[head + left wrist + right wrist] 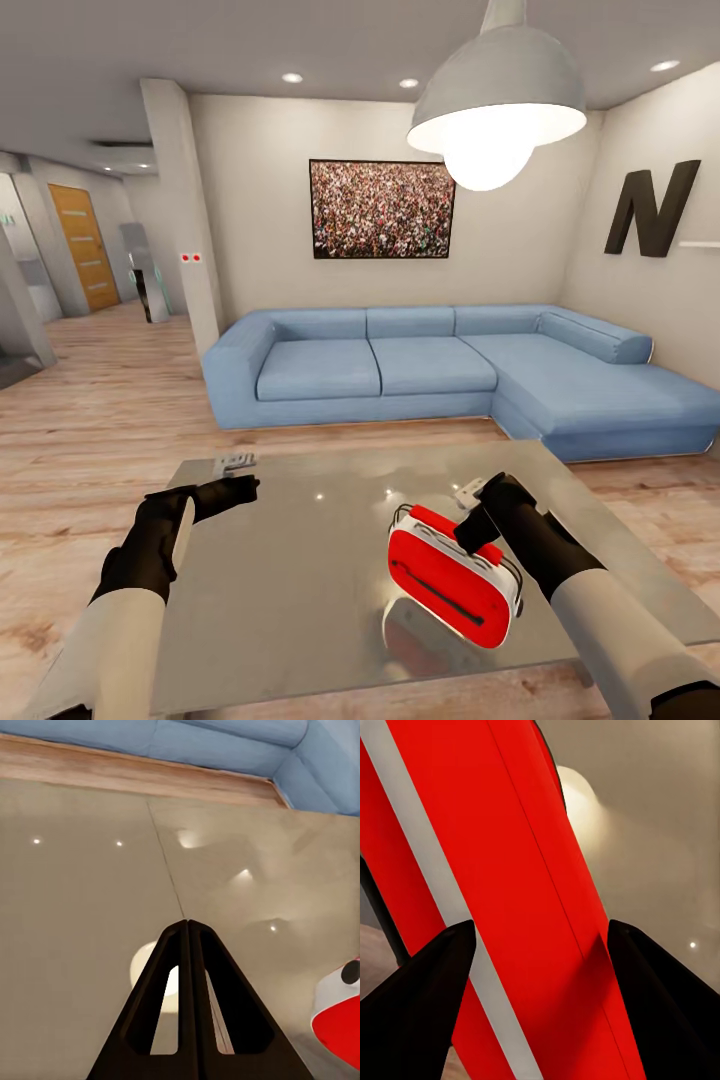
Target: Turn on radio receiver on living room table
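Head view: your right gripper (pixel 478 540) sits spread across the red radio receiver (pixel 450 578), lower right on the grey table (pixel 300 580), seemingly touching it. Your left gripper (pixel 240 487), pressed together, hovers at lower left.

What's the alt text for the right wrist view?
The right gripper's two dark fingers stand apart on either side of the red radio, which runs slantwise between them with a pale stripe along it. Beside the radio shows the glossy grey table, reflecting a lamp glow.
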You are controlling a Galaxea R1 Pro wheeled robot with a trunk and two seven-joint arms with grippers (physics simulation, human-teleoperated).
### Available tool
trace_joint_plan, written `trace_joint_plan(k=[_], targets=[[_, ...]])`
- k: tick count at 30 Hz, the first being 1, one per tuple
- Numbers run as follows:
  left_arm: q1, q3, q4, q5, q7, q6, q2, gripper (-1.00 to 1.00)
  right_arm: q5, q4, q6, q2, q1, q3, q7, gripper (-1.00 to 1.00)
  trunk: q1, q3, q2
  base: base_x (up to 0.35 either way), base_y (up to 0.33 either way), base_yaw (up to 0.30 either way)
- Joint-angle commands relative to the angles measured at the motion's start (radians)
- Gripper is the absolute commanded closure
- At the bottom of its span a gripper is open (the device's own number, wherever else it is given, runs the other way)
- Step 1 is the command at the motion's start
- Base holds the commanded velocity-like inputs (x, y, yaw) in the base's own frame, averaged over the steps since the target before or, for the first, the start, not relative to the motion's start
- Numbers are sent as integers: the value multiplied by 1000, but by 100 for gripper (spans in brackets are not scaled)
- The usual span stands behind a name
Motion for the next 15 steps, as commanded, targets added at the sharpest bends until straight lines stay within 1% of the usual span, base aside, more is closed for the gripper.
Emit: trace_joint_plan(k=[1,5,10,15], targets=[[0,0,0,0,0,0,0,100,-1,0,-1,0,0,0,0,100,0,0,0,0,0,0],[0,0,1,0,0,0,0,100,-1,0,-1,0,0,0,0,100,0,0,0,0,0,0],[0,0,2,0,0,0,0,100,-2,0,-1,0,0,-2,0,100,19,-16,-35,0,0,0],[0,0,2,0,0,0,0,100,-2,0,-2,0,0,-3,1,100,19,-16,-35,0,0,0]])
